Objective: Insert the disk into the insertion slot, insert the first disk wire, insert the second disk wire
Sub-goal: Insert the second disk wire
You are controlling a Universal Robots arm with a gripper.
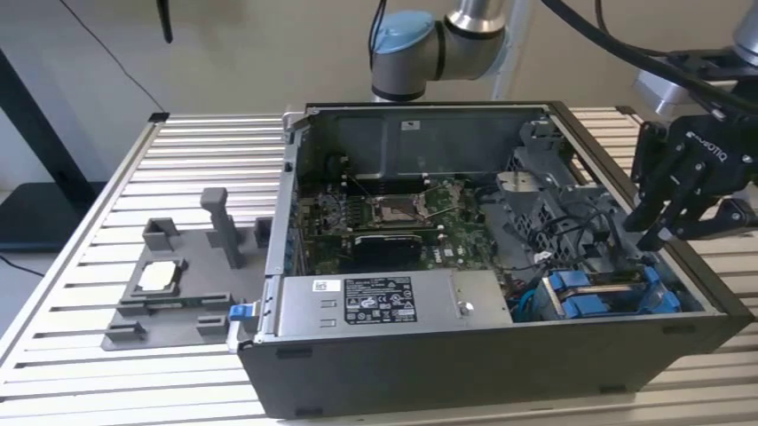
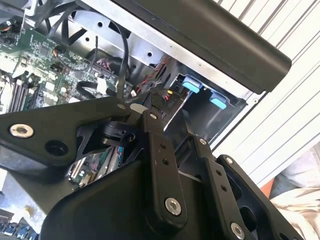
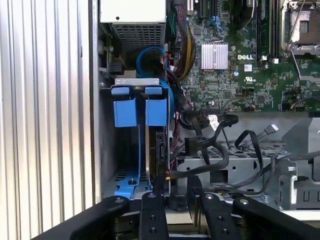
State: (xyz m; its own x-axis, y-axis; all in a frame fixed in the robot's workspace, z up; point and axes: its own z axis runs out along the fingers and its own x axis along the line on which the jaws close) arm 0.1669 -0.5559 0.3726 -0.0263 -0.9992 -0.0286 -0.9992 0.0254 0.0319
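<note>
Since the disk (image 3: 160, 146) is already seated in the insertion slot (image 3: 107, 145) close by the claw (image 3: 174, 196), whose grip cannot be told, the loose black cables (image 3: 220, 160) could be snagged and a connector bent.

In the exterior view the arm (image 1: 432, 49) is cut off by the top edge, the gripper (image 1: 655, 236) by the exterior view's right edge. In the first wrist view the disk (image 3: 161, 150) stands edge-on in the insertion slot (image 3: 107, 150), its faces hidden, its near end behind the gripper's links
</note>
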